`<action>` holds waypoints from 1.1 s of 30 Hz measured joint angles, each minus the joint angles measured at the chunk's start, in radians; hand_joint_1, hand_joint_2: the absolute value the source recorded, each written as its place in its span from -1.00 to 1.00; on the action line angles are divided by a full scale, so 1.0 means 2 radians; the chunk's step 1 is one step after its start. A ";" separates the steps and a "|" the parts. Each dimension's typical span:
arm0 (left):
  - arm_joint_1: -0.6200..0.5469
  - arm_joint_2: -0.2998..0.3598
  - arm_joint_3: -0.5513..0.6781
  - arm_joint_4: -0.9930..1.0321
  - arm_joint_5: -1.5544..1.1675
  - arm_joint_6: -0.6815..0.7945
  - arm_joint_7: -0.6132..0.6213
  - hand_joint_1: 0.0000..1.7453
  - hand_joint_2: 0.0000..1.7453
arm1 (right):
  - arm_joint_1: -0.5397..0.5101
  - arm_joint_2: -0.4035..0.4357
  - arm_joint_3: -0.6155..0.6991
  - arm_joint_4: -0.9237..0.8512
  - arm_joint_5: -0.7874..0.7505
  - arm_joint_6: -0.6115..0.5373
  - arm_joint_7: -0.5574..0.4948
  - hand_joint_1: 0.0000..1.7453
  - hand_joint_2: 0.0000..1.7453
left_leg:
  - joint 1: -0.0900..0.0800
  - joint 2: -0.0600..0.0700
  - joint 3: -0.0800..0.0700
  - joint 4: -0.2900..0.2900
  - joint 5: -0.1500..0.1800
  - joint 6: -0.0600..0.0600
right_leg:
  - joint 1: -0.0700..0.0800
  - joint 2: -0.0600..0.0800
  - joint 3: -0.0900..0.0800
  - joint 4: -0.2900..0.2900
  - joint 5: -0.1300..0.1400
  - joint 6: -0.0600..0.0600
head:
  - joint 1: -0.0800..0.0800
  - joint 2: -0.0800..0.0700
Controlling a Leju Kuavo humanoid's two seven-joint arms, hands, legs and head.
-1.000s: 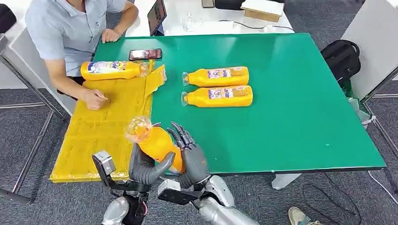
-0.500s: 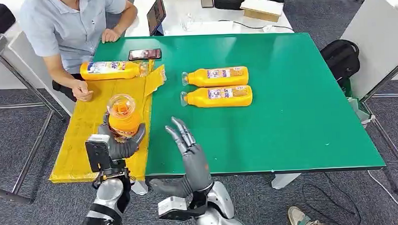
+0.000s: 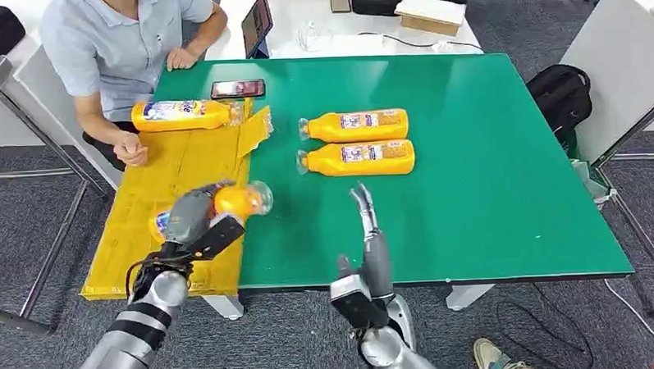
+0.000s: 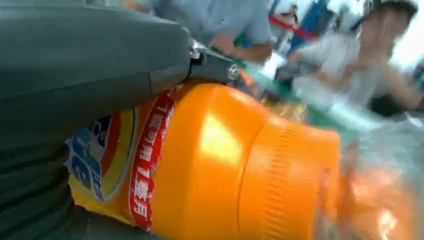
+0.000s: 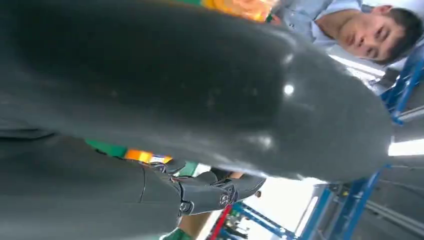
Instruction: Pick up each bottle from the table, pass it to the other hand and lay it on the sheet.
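Green worktop [image 3: 472, 188] fills my head view, with the yellow sheet [image 3: 156, 199] draped over its left edge. One bottle [image 3: 183, 115] lies on the sheet's far end; two bottles [image 3: 357, 142] lie side by side on the green. My left hand [image 3: 192, 218] grips a fourth bottle [image 3: 240, 201], on its side over the sheet. My right hand [image 3: 372, 240] is empty, fingers straight and apart.

A green table [image 3: 488, 187] is placed on a grey carpet floor [image 3: 29, 211]. Behind its far edge a white desk [image 3: 343, 36] is seen, with a cardboard box [image 3: 431, 13] and cables on it. A black backpack [image 3: 560, 94] is set beside the right edge, near a white partition [image 3: 623, 59].
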 measured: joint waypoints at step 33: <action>-0.096 -0.034 -0.061 0.191 0.100 -0.167 -0.080 -1.00 1.00 | -0.026 0.001 0.025 0.049 0.128 0.000 0.000 -1.00 -1.00 | 0.000 -0.001 0.002 0.000 0.000 -0.001 | 0.000 0.000 0.002 0.000 0.000 0.000 | 0.000 0.000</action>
